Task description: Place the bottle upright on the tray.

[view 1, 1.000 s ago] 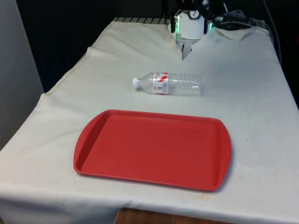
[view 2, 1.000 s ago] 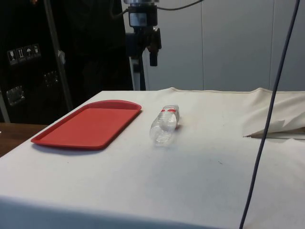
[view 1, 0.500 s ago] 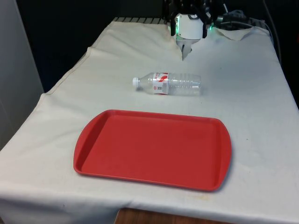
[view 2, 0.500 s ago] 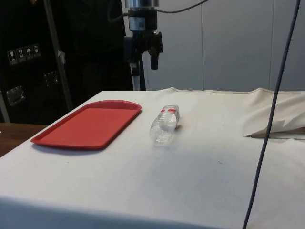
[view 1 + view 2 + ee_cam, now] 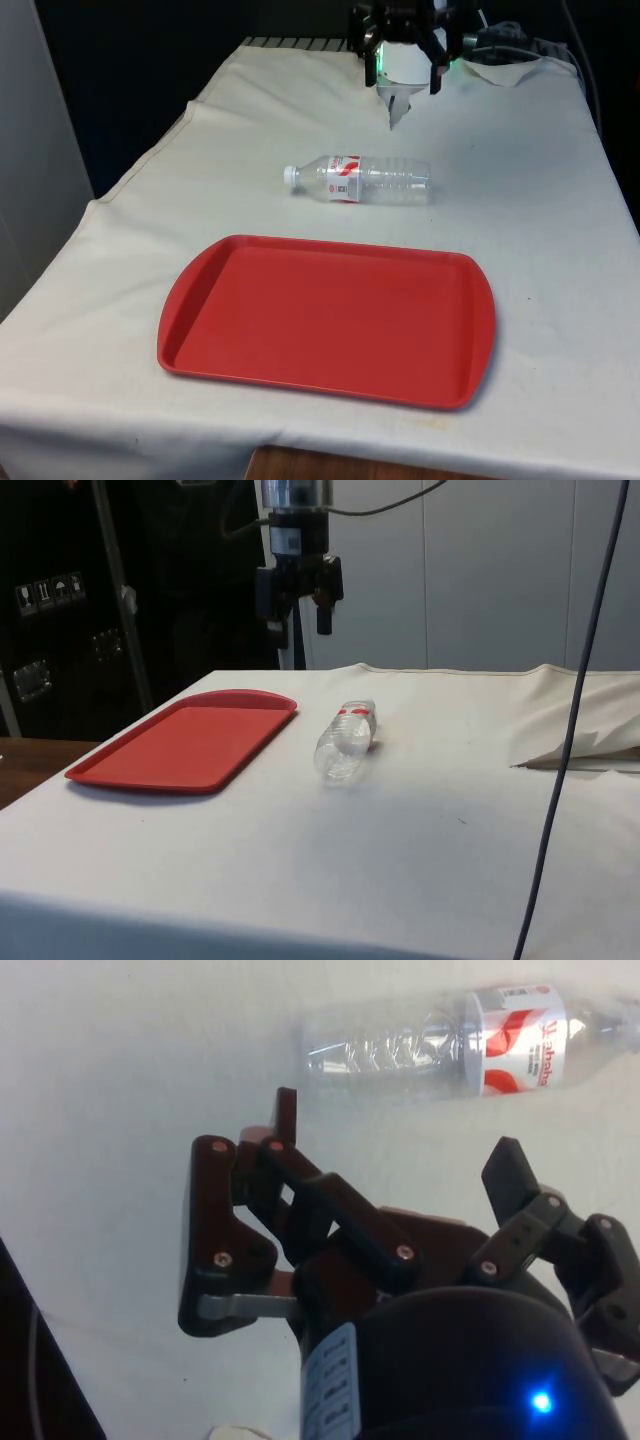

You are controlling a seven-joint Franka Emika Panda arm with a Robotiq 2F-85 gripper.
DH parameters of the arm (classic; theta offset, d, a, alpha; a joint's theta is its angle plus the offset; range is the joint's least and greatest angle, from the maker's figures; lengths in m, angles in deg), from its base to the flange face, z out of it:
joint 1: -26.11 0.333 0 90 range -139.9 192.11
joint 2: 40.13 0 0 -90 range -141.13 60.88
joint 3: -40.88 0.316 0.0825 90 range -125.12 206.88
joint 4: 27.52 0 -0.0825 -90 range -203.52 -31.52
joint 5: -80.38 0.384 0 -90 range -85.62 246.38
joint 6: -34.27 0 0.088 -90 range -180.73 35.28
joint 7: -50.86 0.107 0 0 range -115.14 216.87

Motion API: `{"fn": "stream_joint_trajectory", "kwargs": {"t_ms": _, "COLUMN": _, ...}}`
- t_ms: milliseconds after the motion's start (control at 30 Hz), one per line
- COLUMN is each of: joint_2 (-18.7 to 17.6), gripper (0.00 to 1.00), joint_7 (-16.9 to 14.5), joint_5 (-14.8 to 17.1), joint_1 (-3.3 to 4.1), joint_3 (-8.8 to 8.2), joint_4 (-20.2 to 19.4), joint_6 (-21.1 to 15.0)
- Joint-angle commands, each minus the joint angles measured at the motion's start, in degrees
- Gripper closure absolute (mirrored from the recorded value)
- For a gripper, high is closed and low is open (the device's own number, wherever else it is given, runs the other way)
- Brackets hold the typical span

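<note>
While the red tray [image 5: 325,320] is lying flat on the white cloth [image 5: 540,200] toward the front view's left and near edge, the clear plastic water bottle [image 5: 360,179] is resting on its side just beyond the tray's far rim, apart from it, with its white cap pointing to the front view's left and its red-and-white label next to the neck. Farther back and slightly toward the front view's right, the black gripper [image 5: 401,45] is hanging in the air above the cloth, well apart from the bottle.

In the side view, the tray [image 5: 185,742] is sitting at the left, the bottle [image 5: 345,742] is lying to its right with its base toward the camera, and the gripper [image 5: 297,600] is hovering above and behind them.

Compared with the frames a second ago, the fingers are still open: the two fingertips [image 5: 285,1120] are standing clearly apart, empty, as they were earlier. Bottle and tray are remaining where they were. In the wrist view, the bottle [image 5: 450,1035] is lying on the cloth beyond the parted fingers.
</note>
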Motion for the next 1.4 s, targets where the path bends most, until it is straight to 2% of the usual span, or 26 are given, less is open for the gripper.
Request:
{"fn": "stream_joint_trajectory", "kwargs": {"t_ms": 0, "joint_2": -0.2, "gripper": 0.00, "joint_7": 1.3, "joint_5": -0.5, "joint_1": 0.00, "joint_3": 0.00, "joint_4": -0.4, "joint_6": -1.4}}
{"fn": "stream_joint_trajectory", "kwargs": {"t_ms": 200, "joint_2": -1.1, "gripper": 0.00, "joint_7": 3.7, "joint_5": -0.5, "joint_1": 0.00, "joint_3": 0.00, "joint_4": -0.8, "joint_6": -3.1}}
{"fn": "stream_joint_trajectory", "kwargs": {"t_ms": 233, "joint_2": -0.9, "gripper": 0.00, "joint_7": 2.8, "joint_5": 0.0, "joint_1": 0.00, "joint_3": 0.00, "joint_4": -0.5, "joint_6": -2.1}}
{"fn": "stream_joint_trajectory", "kwargs": {"t_ms": 267, "joint_2": -1.2, "gripper": 0.00, "joint_7": 4.0, "joint_5": -0.6, "joint_1": 0.00, "joint_3": 0.00, "joint_4": -0.9, "joint_6": -3.4}}
{"fn": "stream_joint_trajectory", "kwargs": {"t_ms": 467, "joint_2": -2.0, "gripper": 0.00, "joint_7": 6.2, "joint_5": -0.6, "joint_1": 0.00, "joint_3": 0.00, "joint_4": -1.2, "joint_6": -5.0}}
{"fn": "stream_joint_trajectory", "kwargs": {"t_ms": 500, "joint_2": -1.9, "gripper": 0.00, "joint_7": 5.3, "joint_5": 0.0, "joint_1": 0.00, "joint_3": 0.00, "joint_4": -1.0, "joint_6": -4.2}}
{"fn": "stream_joint_trajectory", "kwargs": {"t_ms": 600, "joint_2": -2.3, "gripper": 0.00, "joint_7": 7.4, "joint_5": -0.6, "joint_1": 0.00, "joint_3": -0.06, "joint_4": -1.4, "joint_6": -5.7}}
{"fn": "stream_joint_trajectory", "kwargs": {"t_ms": 767, "joint_2": -2.7, "gripper": 0.00, "joint_7": 9.0, "joint_5": -0.7, "joint_1": -0.06, "joint_3": -0.11, "joint_4": -1.4, "joint_6": -6.2}}
{"fn": "stream_joint_trajectory", "kwargs": {"t_ms": 833, "joint_2": -2.7, "gripper": 0.00, "joint_7": 8.5, "joint_5": -0.1, "joint_1": 0.00, "joint_3": 0.00, "joint_4": -1.2, "joint_6": -5.3}}
{"fn": "stream_joint_trajectory", "kwargs": {"t_ms": 900, "joint_2": -3.0, "gripper": 0.00, "joint_7": 10.3, "joint_5": -0.9, "joint_1": -0.06, "joint_3": -0.11, "joint_4": -1.5, "joint_6": -6.5}}
{"fn": "stream_joint_trajectory", "kwargs": {"t_ms": 1067, "joint_2": -3.1, "gripper": 0.00, "joint_7": 12.0, "joint_5": -1.2, "joint_1": -0.06, "joint_3": -0.17, "joint_4": -1.9, "joint_6": -6.9}}
{"fn": "stream_joint_trajectory", "kwargs": {"t_ms": 1100, "joint_2": -3.2, "gripper": 0.00, "joint_7": 11.2, "joint_5": -0.4, "joint_1": -0.06, "joint_3": 0.00, "joint_4": -1.5, "joint_6": -5.9}}
{"fn": "stream_joint_trajectory", "kwargs": {"t_ms": 1133, "joint_2": -3.0, "gripper": 0.00, "joint_7": 12.6, "joint_5": -1.4, "joint_1": -0.06, "joint_3": -0.17, "joint_4": -2.2, "joint_6": -7.0}}
{"fn": "stream_joint_trajectory", "kwargs": {"t_ms": 1300, "joint_2": -2.8, "gripper": 0.00, "joint_7": 14.3, "joint_5": -1.9, "joint_1": -0.06, "joint_3": -0.23, "joint_4": -3.1, "joint_6": -7.6}}
{"fn": "stream_joint_trajectory", "kwargs": {"t_ms": 1333, "joint_2": -2.8, "gripper": 0.00, "joint_7": 14.5, "joint_5": -2.1, "joint_1": -0.06, "joint_3": -0.23, "joint_4": -3.3, "joint_6": -7.7}}
{"fn": "stream_joint_trajectory", "kwargs": {"t_ms": 1367, "joint_2": -3.2, "gripper": 0.00, "joint_7": 13.1, "joint_5": -0.8, "joint_1": -0.06, "joint_3": 0.00, "joint_4": -2.6, "joint_6": -6.7}}
